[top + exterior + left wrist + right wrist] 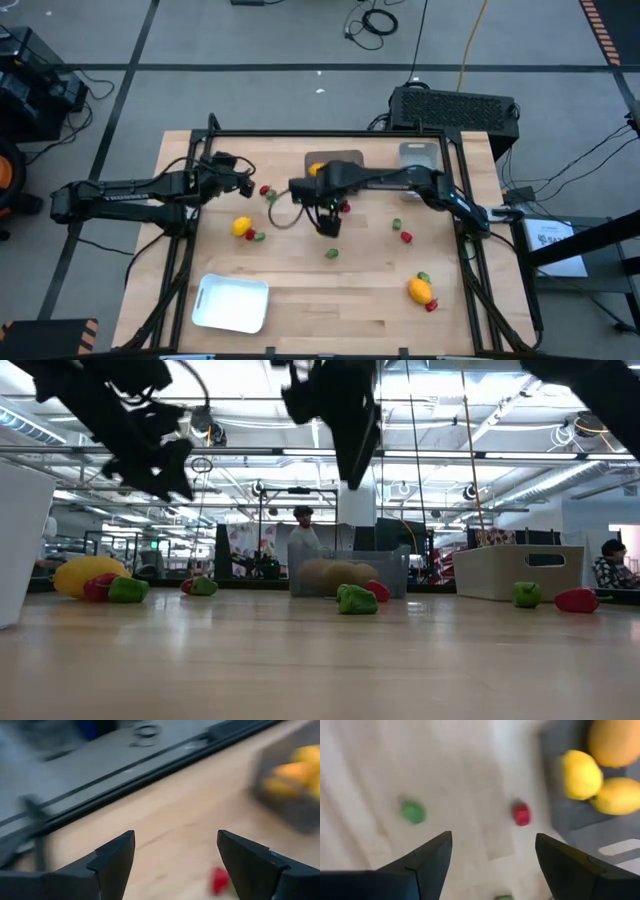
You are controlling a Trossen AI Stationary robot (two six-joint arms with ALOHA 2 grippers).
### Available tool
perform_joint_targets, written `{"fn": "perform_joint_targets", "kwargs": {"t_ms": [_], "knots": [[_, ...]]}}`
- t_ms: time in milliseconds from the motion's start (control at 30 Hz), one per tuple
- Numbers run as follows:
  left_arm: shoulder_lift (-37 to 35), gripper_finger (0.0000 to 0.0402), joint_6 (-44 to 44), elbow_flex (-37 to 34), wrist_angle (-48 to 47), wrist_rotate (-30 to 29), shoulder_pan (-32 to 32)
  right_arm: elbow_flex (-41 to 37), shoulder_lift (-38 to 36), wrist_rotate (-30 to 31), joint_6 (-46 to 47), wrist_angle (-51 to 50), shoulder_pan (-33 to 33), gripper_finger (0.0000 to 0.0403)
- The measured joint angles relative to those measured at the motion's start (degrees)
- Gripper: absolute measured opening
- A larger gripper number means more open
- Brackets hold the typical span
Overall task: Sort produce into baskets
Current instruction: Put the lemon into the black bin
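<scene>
Yellow fruits (580, 774) are already sitting in the dark grey bin (340, 160) at upper centre, so the right gripper (329, 226) is hovering empty, wide-jawed, over a red piece and some green ones just below it, and the left gripper (243, 184) is gaping empty left of centre.

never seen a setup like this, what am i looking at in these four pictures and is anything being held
Two robot arms work at a wooden table. One picture looks straight down from above, one looks level across the tabletop, and two come from cameras on the arms' wrists, past their own dark fingers. The left gripper and the right gripper are both open and hold nothing. Small toy produce lies scattered: a yellow fruit, an orange fruit, and tiny red and green pieces. A dark grey bin already holds yellow and orange fruits; a pale grey bin sits beside it, and a white tray near the front.
</scene>
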Motion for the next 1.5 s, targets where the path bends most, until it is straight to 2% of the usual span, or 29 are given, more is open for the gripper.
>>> {"fn": "perform_joint_targets", "kwargs": {"t_ms": [133,233,333,433,667,900,1100,1333,1500], "knots": [[0.67,0.029,6.82,-1.76,10.74,10.25,-1.94,-2.02,-4.29,0.14,2.72,0.1,4.81,0.0277],[1.18,0.029,10.66,-2.77,19.45,18.61,-3.52,-6.87,-10.04,0.49,9.43,-0.02,8.43,0.0277],[1.23,0.029,13.18,-3.0,25.0,24.91,-5.21,-15.36,-15.95,2.23,18.01,0.04,11.66,0.0277],[1.22,0.029,14.49,-2.98,27.94,28.15,-7.07,-26.13,-22.2,1.05,28.28,0.03,14.65,0.0277],[1.23,0.029,16.12,-2.98,28.79,28.51,-9.61,-48.74,-34.86,-7.47,51.03,4.65,22.8,0.0277],[1.23,0.029,16.41,-2.98,31.02,27.07,-9.44,-60.05,-39.39,-16.15,66.48,14.07,29.8,0.0279],[1.23,0.029,16.4,-2.98,31.4,26.71,-9.46,-64.03,-38.63,-23.02,69.54,17.83,31.56,0.0309],[1.54,0.029,15.92,-2.98,31.19,26.71,-9.46,-64.45,-38.76,-22.79,66.3,20.91,31.73,0.0322],[2.73,0.029,15.02,-2.98,31.37,26.69,-9.45,-64.45,-38.33,-22.24,67.81,22.48,31.71,0.0322]]}}
